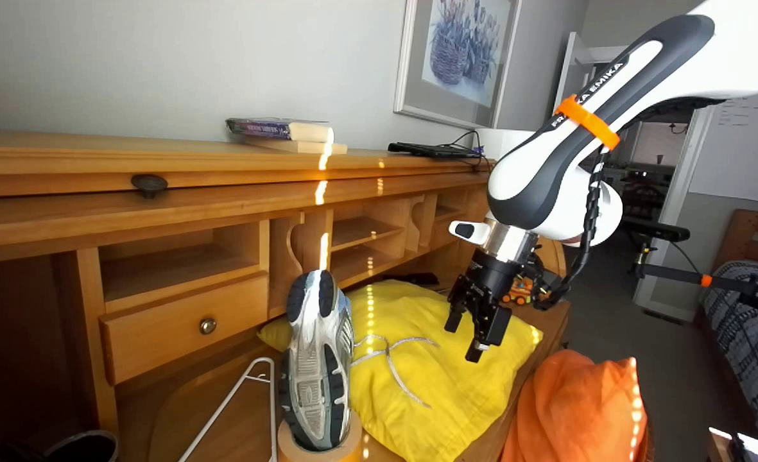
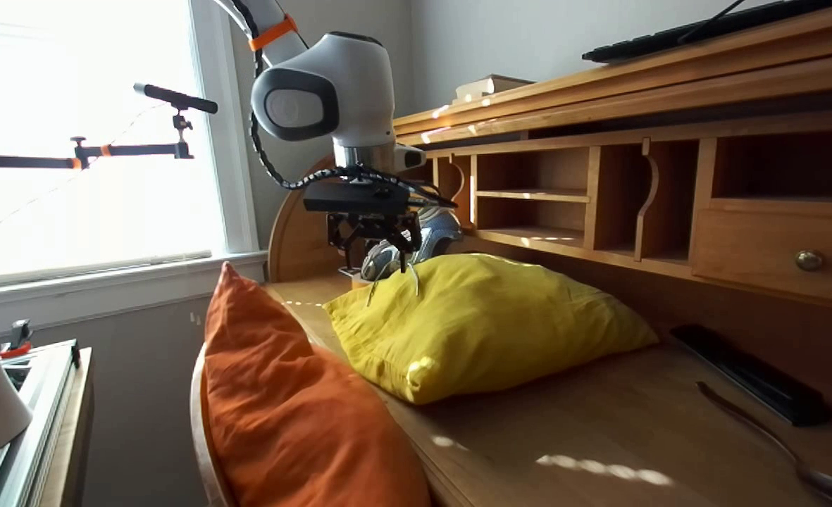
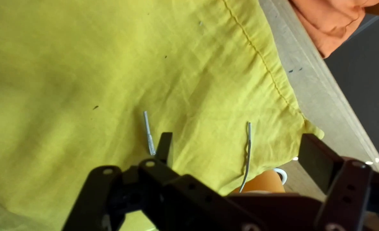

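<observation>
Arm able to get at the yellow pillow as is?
Probably yes: the gripper hangs open over part of the yellow pillow; only thin grey strands seem in the way.

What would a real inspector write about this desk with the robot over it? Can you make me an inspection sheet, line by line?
Surface: wooden desk, with bright spots of sunlight.
Main things: yellow pillow lying on the desk, grey laces across it, and a shoe standing on end next to it.
Clutter: white hanger, flat black object, spoon-like utensil.
Pincer: open, pointing down over the yellow pillow, gripping nothing.
Cables: black cable running along the arm.
Surroundings: orange pillow beside the desk, books on top of it, a window and a bed.
</observation>
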Tool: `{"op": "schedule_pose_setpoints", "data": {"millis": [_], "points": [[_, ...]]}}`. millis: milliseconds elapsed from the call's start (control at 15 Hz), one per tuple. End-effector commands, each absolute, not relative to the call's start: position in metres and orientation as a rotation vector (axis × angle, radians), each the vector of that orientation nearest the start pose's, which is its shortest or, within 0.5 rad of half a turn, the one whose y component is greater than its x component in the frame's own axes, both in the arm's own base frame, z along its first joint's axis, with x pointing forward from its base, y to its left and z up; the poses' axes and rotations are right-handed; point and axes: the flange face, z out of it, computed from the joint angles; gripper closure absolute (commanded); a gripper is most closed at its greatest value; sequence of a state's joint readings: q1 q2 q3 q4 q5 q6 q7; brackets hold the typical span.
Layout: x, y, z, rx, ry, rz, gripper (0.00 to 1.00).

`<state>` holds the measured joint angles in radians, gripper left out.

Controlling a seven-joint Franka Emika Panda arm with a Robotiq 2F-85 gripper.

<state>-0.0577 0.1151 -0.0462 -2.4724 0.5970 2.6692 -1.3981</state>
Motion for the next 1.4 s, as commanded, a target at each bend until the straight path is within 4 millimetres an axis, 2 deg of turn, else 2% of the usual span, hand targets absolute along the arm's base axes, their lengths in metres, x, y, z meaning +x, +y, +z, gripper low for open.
{"op": "schedule_pose_setpoints", "data": {"millis": [0, 200, 667, 1000, 1333], "points": [[0.488, -0.071, 0.238, -2.734, -1.155, -0.426, 0.0], [0.496, -0.075, 0.233, -2.741, -1.161, -0.46, 0.0], [0.505, -0.07, 0.216, -2.757, -1.077, -0.551, 0.0], [0.507, -0.067, 0.203, -2.742, -1.031, -0.538, 0.0], [0.505, -0.056, 0.202, -2.722, -0.984, -0.523, 0.0]]}}
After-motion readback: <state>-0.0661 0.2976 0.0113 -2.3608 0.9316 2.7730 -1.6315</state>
